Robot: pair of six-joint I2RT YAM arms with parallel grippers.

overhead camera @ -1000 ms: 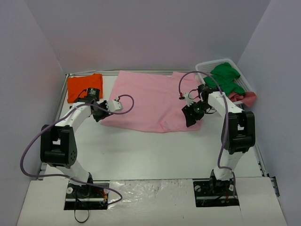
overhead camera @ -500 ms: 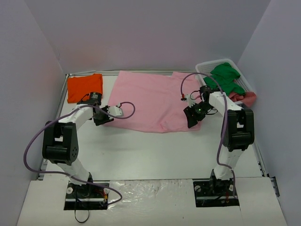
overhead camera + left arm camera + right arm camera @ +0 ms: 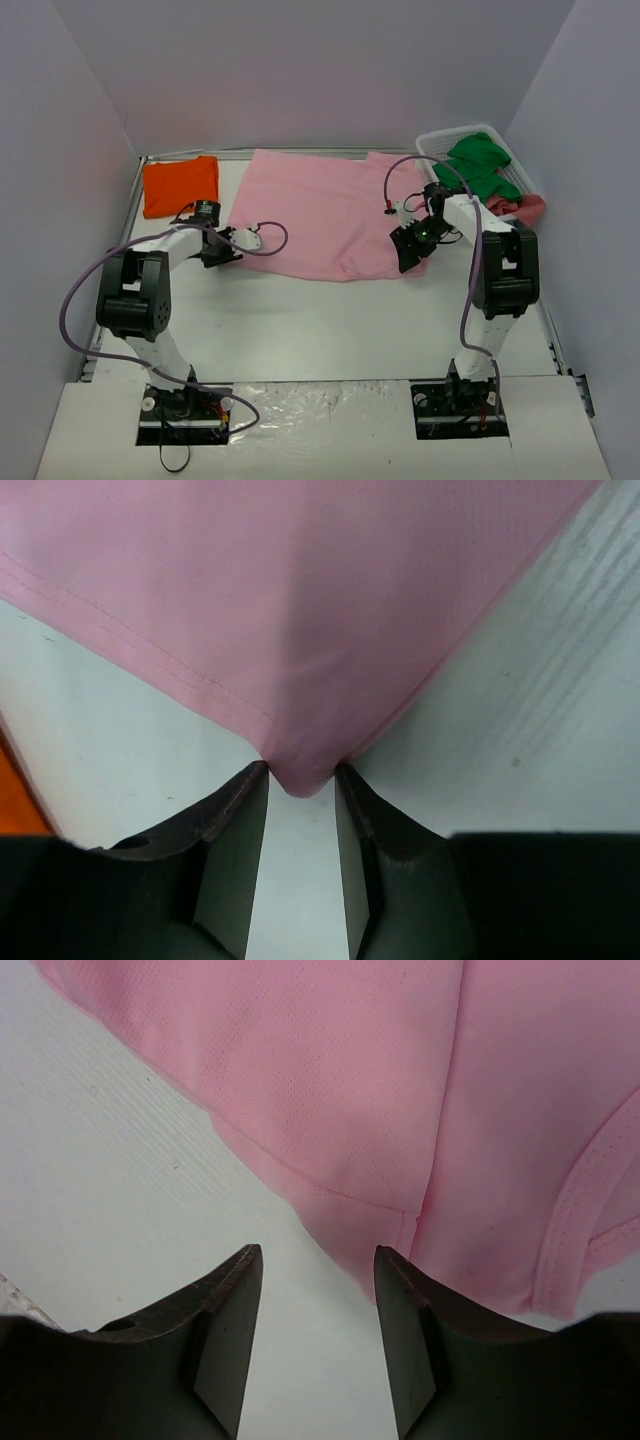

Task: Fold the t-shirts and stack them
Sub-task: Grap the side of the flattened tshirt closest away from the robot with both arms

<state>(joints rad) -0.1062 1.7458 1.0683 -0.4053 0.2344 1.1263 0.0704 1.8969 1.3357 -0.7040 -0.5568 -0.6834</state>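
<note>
A light pink t-shirt (image 3: pixel 320 215) lies spread flat across the back middle of the table. A bright orange t-shirt (image 3: pixel 180 185) lies folded at the back left. My left gripper (image 3: pixel 224 248) sits low at the pink shirt's near-left corner. In the left wrist view its jaws (image 3: pixel 300 775) stand apart, with the tip of the pink corner (image 3: pixel 300 600) lying between the fingertips on the table. My right gripper (image 3: pixel 407 250) is open at the pink shirt's near-right corner. In the right wrist view (image 3: pixel 318 1255) the pink hem (image 3: pixel 400 1090) lies just ahead of the fingertips, with bare table between them.
A white slatted basket (image 3: pixel 435 140) stands at the back right holding a green cloth (image 3: pixel 475 165), with a reddish-pink cloth (image 3: pixel 530 208) over its near side. A sliver of the orange shirt (image 3: pixel 15 790) shows at the left edge of the left wrist view.
My left gripper has lowered to the pink shirt's near-left corner and its jaws have spread apart. The right gripper has shifted only slightly.
</note>
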